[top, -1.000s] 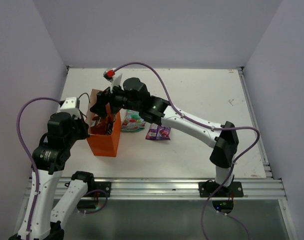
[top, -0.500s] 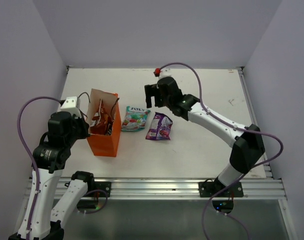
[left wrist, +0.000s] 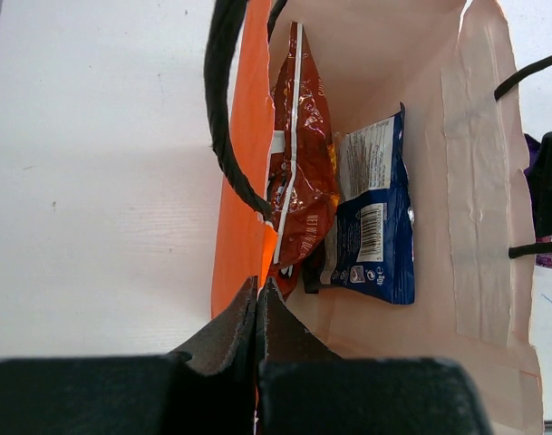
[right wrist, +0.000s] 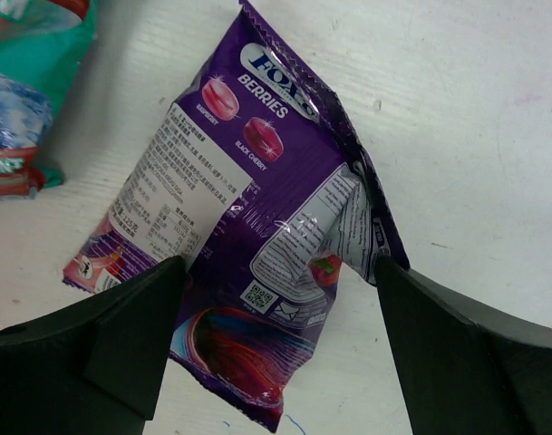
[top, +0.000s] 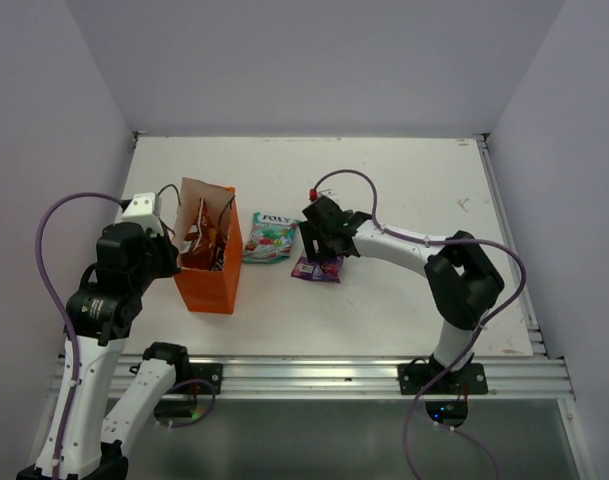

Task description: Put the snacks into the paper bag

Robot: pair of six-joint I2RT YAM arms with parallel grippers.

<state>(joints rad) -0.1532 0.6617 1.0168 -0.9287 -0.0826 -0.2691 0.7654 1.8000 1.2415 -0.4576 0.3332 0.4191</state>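
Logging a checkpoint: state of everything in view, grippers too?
Bright orange paper bag: upright, top open.
Red-orange Doritos bag: inside the paper bag, on edge.
Dark blue crinkly packet: inside, beside the Doritos.
Small purple sweets packet: flat on table, ungripped.
Green-white-pink sweets packet: flat on table, untouched.
Left gripper: shut on the bag's wall.
Right gripper: open, straddling the purple packet.

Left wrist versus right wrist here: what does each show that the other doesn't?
Left wrist only: the paper bag, its pale inside holding the Doritos bag and the dark blue bag, the left pincer shut on its orange wall. Right wrist only: the right pincer open astride the purple packet, plus a corner of the green packet. Both: the white table; a purple sliver at the left wrist's edge may be that packet.
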